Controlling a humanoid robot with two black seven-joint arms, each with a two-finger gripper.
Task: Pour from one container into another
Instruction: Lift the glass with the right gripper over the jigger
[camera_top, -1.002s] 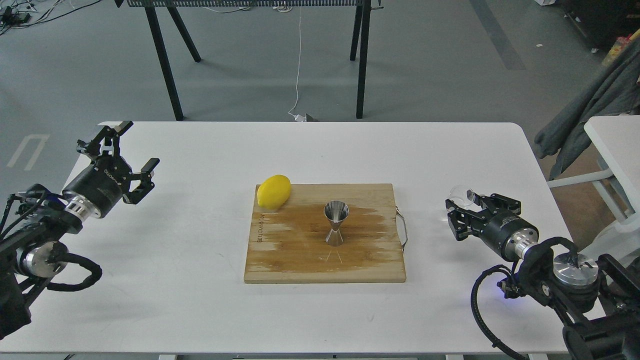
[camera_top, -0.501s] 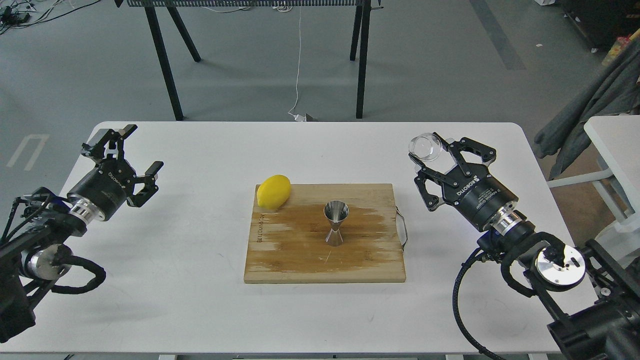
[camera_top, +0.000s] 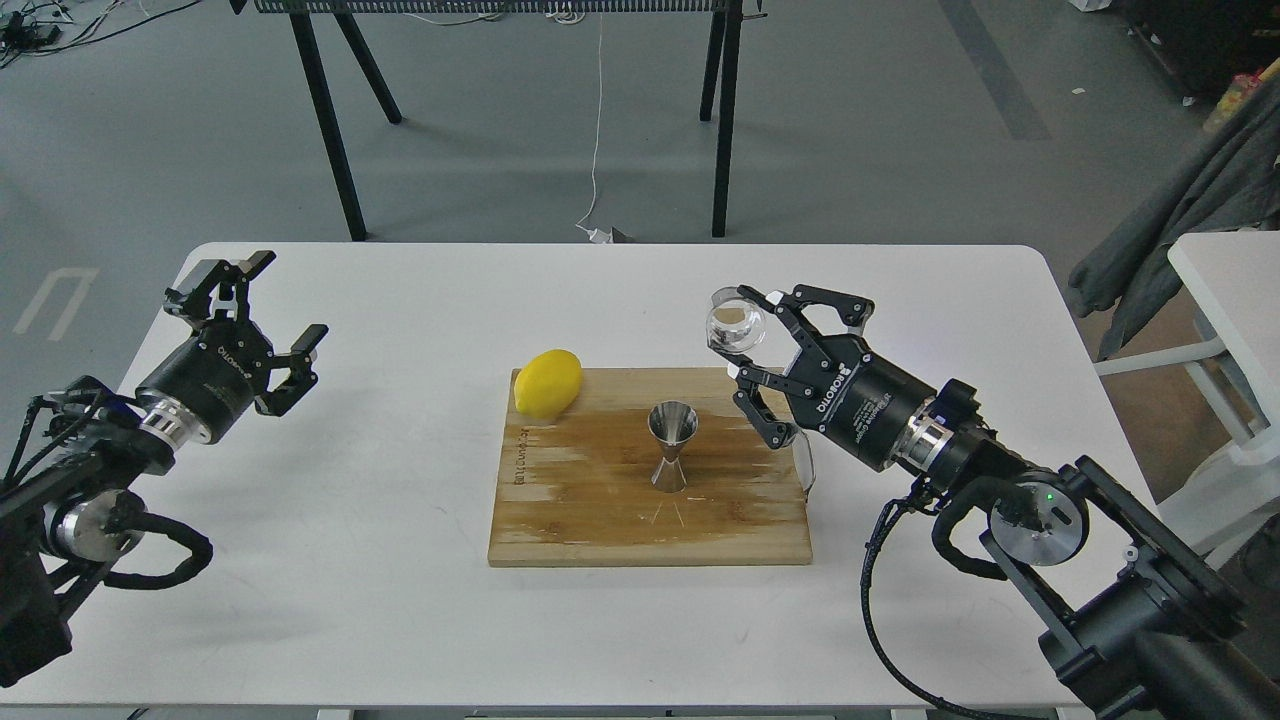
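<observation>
Resting on the white counter (camera_top: 400, 620), the wooden cutting board (camera_top: 600, 510) lies at its middle, nearer the front edge than the back. The steel jigger (camera_top: 672, 446) stands upright on the board, a little toward the board's right edge. My right tool (camera_top: 748, 352) hangs above the board's far right corner, its fingers clenched on the small clear glass cup (camera_top: 735, 322), which is held up off the counter, to the right of the jigger and above it, apart from it. A yellow lemon (camera_top: 547, 383) sits on the board's far left corner, partly over its edge. My left tool (camera_top: 262, 306) hovers over the counter's left edge, fingers spread and released, grasping nothing.
</observation>
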